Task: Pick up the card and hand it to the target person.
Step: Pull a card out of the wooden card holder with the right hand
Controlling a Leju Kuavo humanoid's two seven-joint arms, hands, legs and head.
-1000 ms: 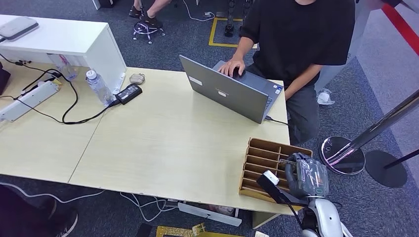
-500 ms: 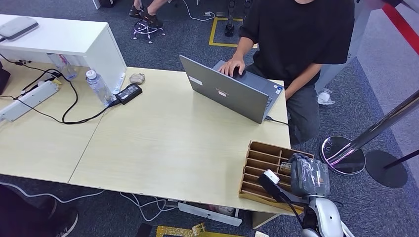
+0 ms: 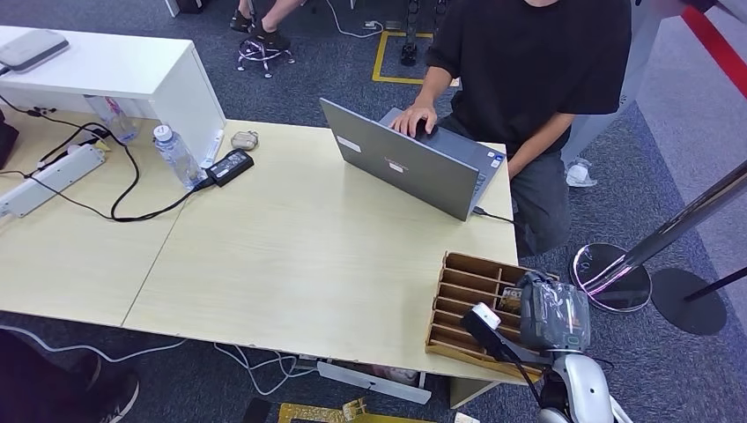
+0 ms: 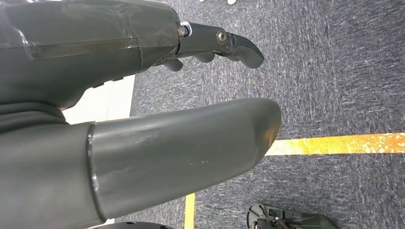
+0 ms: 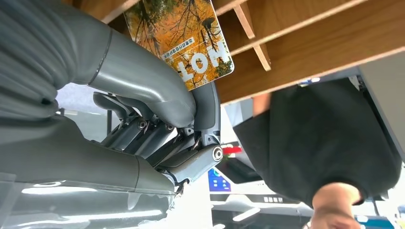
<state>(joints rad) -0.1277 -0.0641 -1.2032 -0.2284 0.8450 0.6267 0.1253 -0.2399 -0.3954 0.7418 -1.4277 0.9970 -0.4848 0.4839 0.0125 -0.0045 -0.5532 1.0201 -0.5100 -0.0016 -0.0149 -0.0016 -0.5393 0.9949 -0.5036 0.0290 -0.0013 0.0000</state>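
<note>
The card (image 5: 181, 43), an autumn-leaves print with "HOT" on it, is pinched between the thumb and a finger of my right hand (image 5: 157, 109). In the head view that hand (image 3: 553, 315) hovers over the right end of the wooden slotted rack (image 3: 462, 295), with the card (image 3: 509, 300) just at its left side. The card's far end still overlaps the rack's dividers (image 5: 296, 43). My left hand (image 4: 119, 95) hangs over the carpet, fingers apart and holding nothing. The person in a black shirt (image 3: 537, 62) sits at the table's far side, one hand on a laptop (image 3: 405, 163).
The rack sits at the table's near right corner (image 3: 352, 264). A water bottle (image 3: 174, 155), a power brick (image 3: 230, 166) and cables lie at the far left, beside a white cabinet (image 3: 132, 75). A stanchion base (image 3: 610, 275) stands on the floor to the right.
My right hand has risen slightly over the rack, keeping the card in its pinch. The person and the table's things have stayed put.
</note>
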